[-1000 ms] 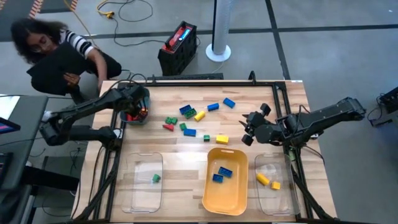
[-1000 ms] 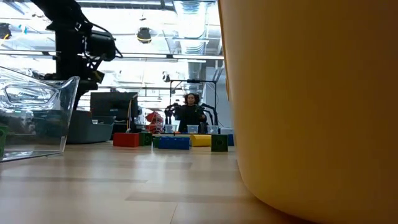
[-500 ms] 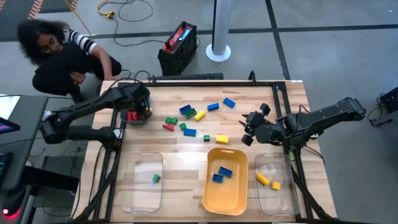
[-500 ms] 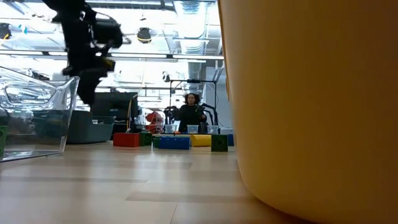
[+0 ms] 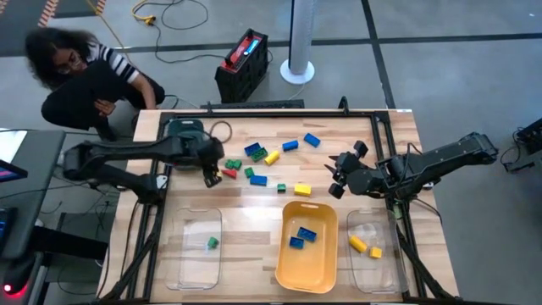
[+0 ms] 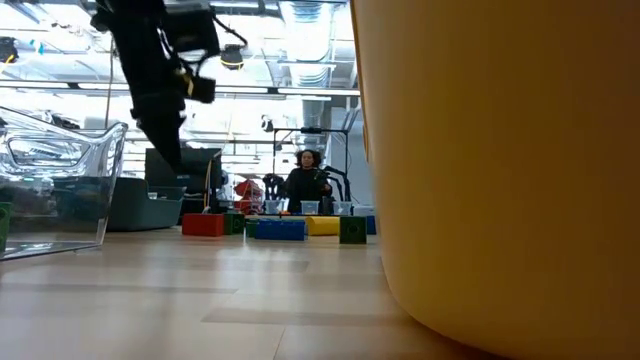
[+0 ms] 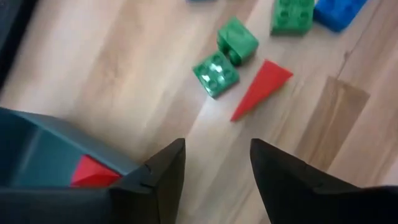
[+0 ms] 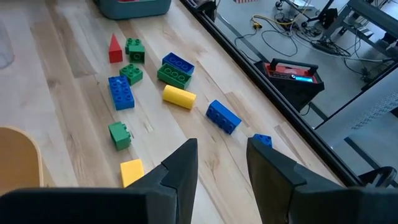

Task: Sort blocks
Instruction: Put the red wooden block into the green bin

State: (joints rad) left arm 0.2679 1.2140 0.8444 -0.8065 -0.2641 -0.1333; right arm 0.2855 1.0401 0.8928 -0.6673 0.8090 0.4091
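Left gripper [image 5: 211, 175], jaws now apart and empty, has swung from the teal tray [image 5: 184, 134] toward the red block [image 5: 229, 173], next pick.

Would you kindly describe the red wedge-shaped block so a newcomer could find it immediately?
Start at the teal tray at the table's far left corner. Just right of it, the left gripper hovers open; the red wedge lies beside it on bare wood. It is the only red piece in the loose pile, next to two green blocks.
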